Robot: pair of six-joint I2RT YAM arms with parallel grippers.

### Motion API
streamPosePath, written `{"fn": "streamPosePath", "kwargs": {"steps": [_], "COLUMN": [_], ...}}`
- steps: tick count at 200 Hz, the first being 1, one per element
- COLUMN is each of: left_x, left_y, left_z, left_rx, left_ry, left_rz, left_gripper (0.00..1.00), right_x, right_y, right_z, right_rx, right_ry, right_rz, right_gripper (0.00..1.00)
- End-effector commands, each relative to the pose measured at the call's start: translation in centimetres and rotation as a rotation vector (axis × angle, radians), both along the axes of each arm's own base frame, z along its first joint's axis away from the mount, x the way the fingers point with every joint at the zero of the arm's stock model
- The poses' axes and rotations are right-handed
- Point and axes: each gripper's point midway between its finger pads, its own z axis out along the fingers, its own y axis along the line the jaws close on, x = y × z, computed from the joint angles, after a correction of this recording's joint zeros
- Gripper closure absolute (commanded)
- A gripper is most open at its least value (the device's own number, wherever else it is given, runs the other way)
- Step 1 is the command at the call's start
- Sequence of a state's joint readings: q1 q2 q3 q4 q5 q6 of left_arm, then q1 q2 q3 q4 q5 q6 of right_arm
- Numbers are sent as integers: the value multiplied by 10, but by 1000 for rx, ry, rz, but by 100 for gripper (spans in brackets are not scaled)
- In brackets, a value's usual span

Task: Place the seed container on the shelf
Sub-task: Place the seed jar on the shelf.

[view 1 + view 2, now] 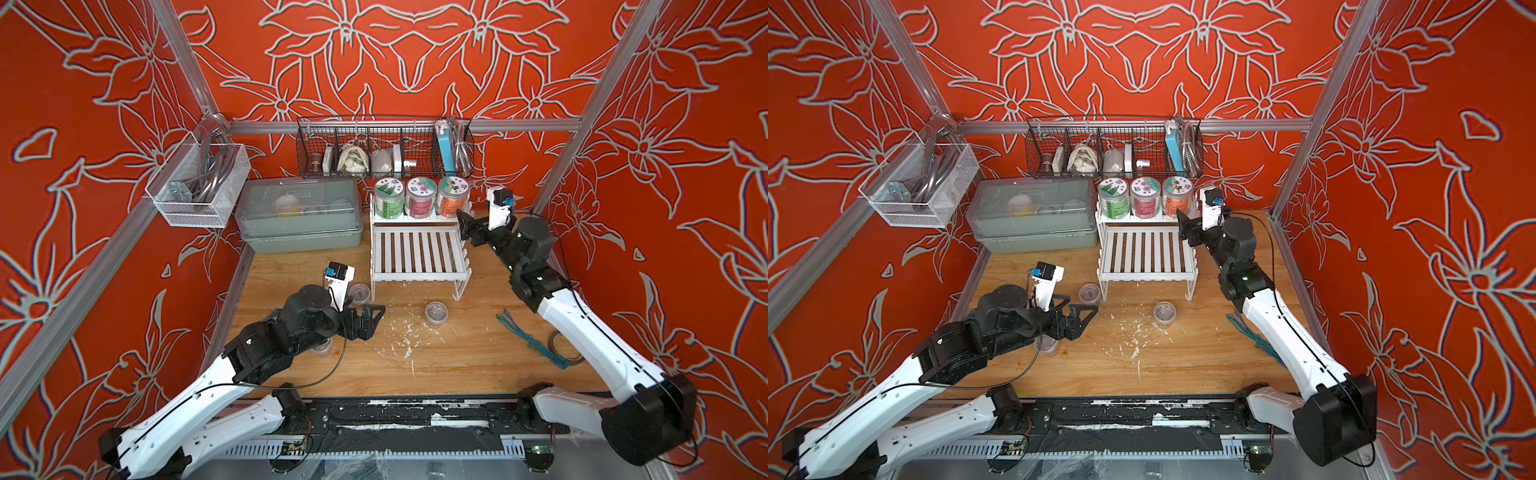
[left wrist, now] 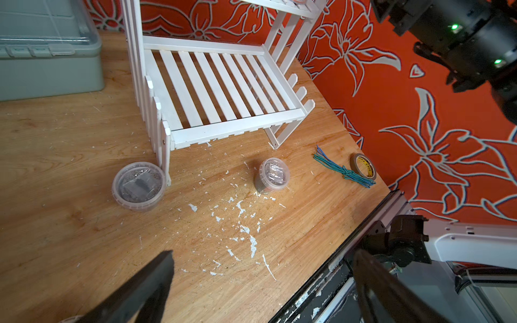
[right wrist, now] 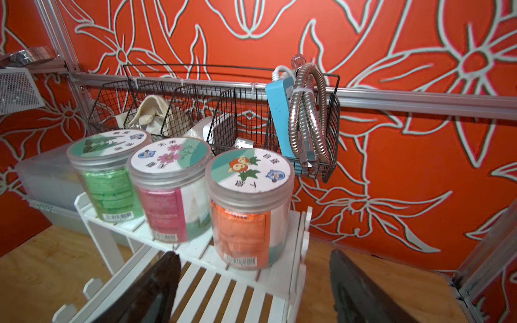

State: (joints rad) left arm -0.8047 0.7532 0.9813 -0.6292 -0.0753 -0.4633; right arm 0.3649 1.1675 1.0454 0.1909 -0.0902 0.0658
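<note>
The seed container (image 3: 249, 209), a clear jar with an orange label, stands upright at the right end of the white shelf's (image 1: 417, 272) upper tier, also in both top views (image 1: 452, 197) (image 1: 1177, 197). A pink jar (image 3: 170, 201) and a green jar (image 3: 109, 181) stand beside it. My right gripper (image 3: 253, 253) is open just in front of the orange jar, apart from it, over the lower tier's right edge (image 1: 469, 228). My left gripper (image 1: 370, 320) (image 2: 264, 253) is open and empty over the table, left of the shelf.
Two small clear tubs (image 1: 435, 312) (image 1: 358, 291) sit on the table before the shelf, a third (image 1: 322, 347) under my left arm. Green ties (image 1: 532, 340) and a tape roll (image 1: 563, 347) lie right. A grey box (image 1: 299, 216), black wire basket (image 1: 384, 145) and white mesh basket (image 1: 195, 187) stand behind.
</note>
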Motion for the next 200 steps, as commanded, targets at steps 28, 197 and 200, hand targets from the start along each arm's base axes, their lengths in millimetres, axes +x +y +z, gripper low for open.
{"fn": "streamPosePath", "kwargs": {"steps": [28,197,200], "left_x": [-3,-21,-20], "left_y": [17,26,26], "left_z": [-12,-94,-97], "left_rx": [64,124,126], "left_ry": [17,226,230], "left_rz": [40,71,74], "left_gripper": [1,1,1], "right_x": [-55,-180,-181], "right_y": [-2,-16,-15], "right_z": [-34,-142,-145], "right_rx": [-29,65,65], "right_ry": [232,860,868], "right_rz": [106,170,170], "right_gripper": [6,1,2]}}
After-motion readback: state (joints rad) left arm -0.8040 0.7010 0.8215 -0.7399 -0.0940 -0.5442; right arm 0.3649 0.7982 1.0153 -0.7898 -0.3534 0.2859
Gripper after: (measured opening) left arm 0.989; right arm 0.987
